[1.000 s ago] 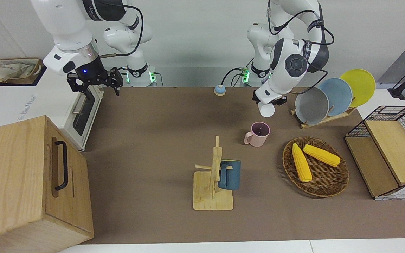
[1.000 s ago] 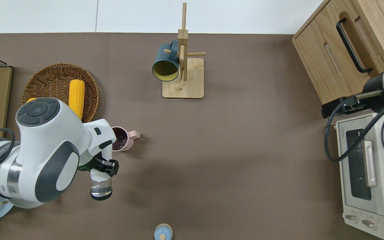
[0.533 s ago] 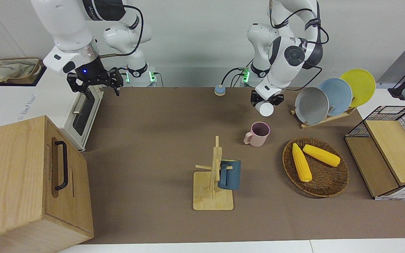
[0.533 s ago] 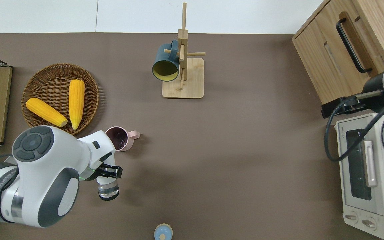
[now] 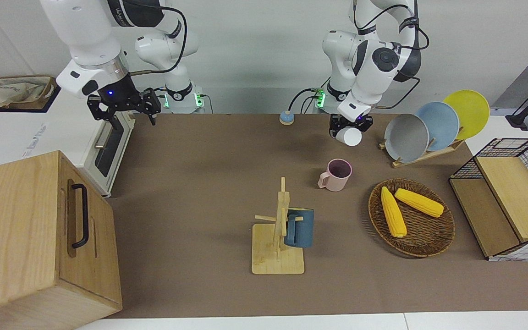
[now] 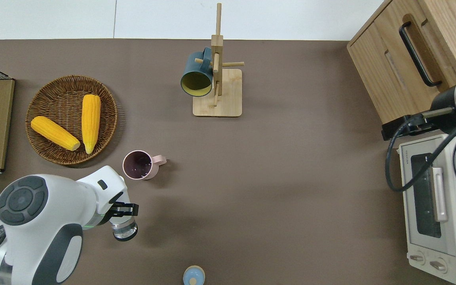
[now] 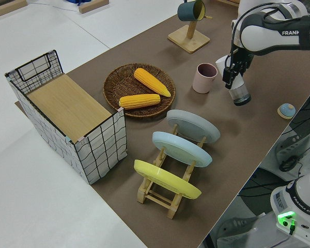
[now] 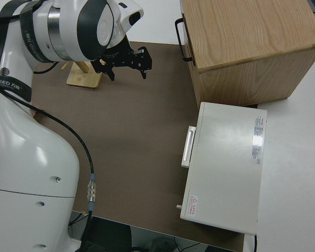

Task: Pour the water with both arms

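Both arms [image 5: 374,50] are glossy white, built of rounded jointed segments with dark grey rings and round dark caps at the joints. Black cables [image 5: 179,27] loop along the links, and one plugs into the wrist through a metal connector. A brushed silver band sits above each wrist. Pale lettering runs along black bands on the links. The hands [image 5: 124,107] are black, one showing a small blue light. Green lights glow at the bases [image 5: 323,98].

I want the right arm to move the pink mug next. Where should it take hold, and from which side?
Probably the pink mug is best gripped on its handle, which sticks out toward the right arm's end of the table with bare mat around it. The mug stands upright with its mouth open, so pinching the rim from above would also work.
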Action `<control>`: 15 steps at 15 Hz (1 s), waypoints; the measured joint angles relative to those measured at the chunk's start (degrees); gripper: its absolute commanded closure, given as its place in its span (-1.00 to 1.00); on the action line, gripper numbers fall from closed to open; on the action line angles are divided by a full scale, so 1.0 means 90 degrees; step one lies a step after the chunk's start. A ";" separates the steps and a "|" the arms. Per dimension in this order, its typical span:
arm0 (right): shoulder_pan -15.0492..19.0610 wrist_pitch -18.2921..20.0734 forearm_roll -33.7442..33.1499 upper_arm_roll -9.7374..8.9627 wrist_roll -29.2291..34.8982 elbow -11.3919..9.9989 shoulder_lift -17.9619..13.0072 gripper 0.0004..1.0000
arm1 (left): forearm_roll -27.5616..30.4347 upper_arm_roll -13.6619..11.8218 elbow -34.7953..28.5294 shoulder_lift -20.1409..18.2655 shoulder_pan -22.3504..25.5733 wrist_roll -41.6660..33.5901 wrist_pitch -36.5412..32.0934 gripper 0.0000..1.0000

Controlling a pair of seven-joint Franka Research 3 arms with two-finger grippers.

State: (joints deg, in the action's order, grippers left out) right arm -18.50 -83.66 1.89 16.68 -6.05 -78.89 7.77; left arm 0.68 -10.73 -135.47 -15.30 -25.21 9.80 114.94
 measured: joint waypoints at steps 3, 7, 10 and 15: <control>0.0000 0.0000 0.0000 0.0000 0.0000 0.0000 0.0000 -0.97 | -0.0253 -0.0001 -0.0076 -0.0210 0.0083 0.0285 0.0144 1.00; 0.0000 0.0000 0.0000 0.0000 0.0000 0.0000 0.0000 -0.97 | -0.0343 -0.0029 -0.0092 -0.0310 0.0300 0.0316 0.0650 1.00; 0.0000 0.0000 0.0000 0.0000 0.0000 0.0000 0.0000 -0.97 | -0.0361 -0.0049 -0.0083 -0.0335 0.0439 0.0316 0.1237 1.00; 0.0000 0.0000 0.0000 0.0000 0.0000 0.0000 0.0000 -0.97 | -0.0739 -0.0084 0.0121 -0.0385 0.0706 0.0335 0.1865 1.00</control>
State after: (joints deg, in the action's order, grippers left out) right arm -18.50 -83.66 1.89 16.68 -6.05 -78.89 7.77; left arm -5.97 -11.49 -134.38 -18.76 -18.85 12.82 131.73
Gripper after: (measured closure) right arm 0.013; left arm 0.366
